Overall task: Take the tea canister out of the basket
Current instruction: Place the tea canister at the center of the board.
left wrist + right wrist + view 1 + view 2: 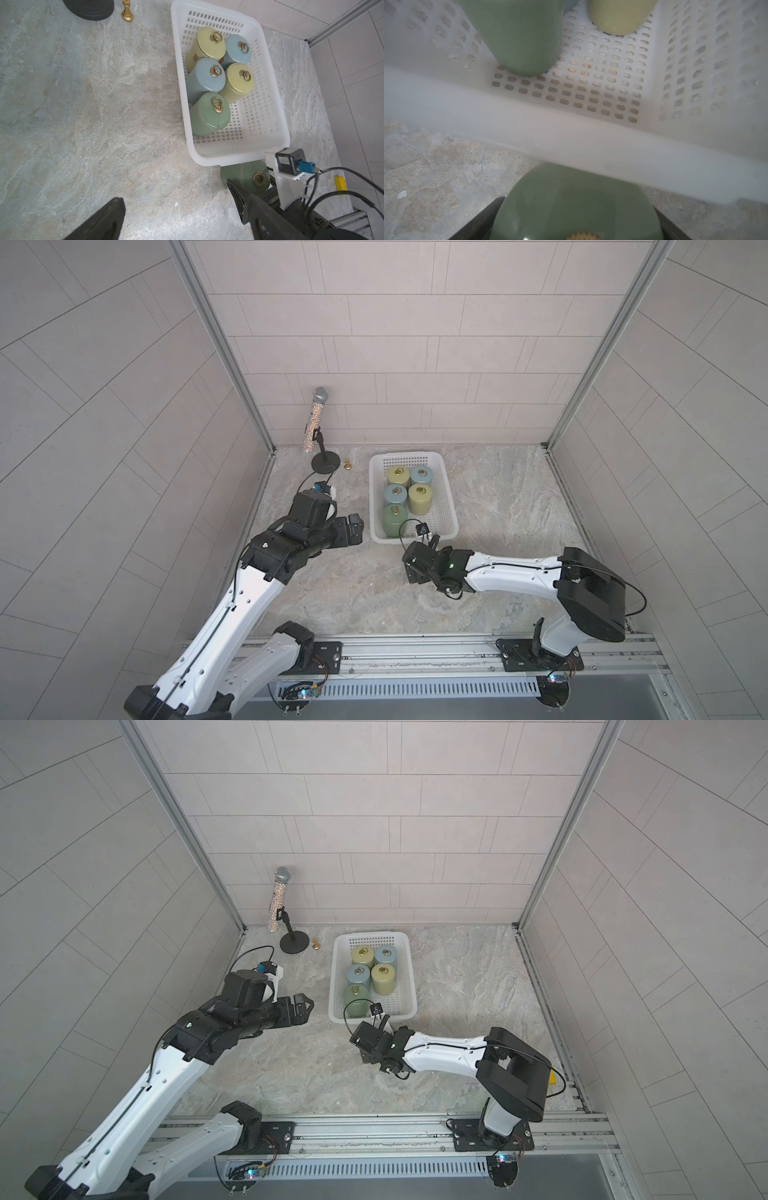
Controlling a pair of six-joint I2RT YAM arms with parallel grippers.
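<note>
Hidden beneath the right gripper (578,209) in both top views, the green tea canister (243,174) stands outside the basket (228,162), just beside its near rim. Whether the flanking fingers (235,191) touch it is unclear. The left gripper (354,526) gapes empty over open tabletop (104,104).

In both top views the right arm (511,572) covers the green canister (571,203) outside the basket (571,128) (right wrist view cuts its lid off at the edge), and the basket rim is pure blur there.
</note>
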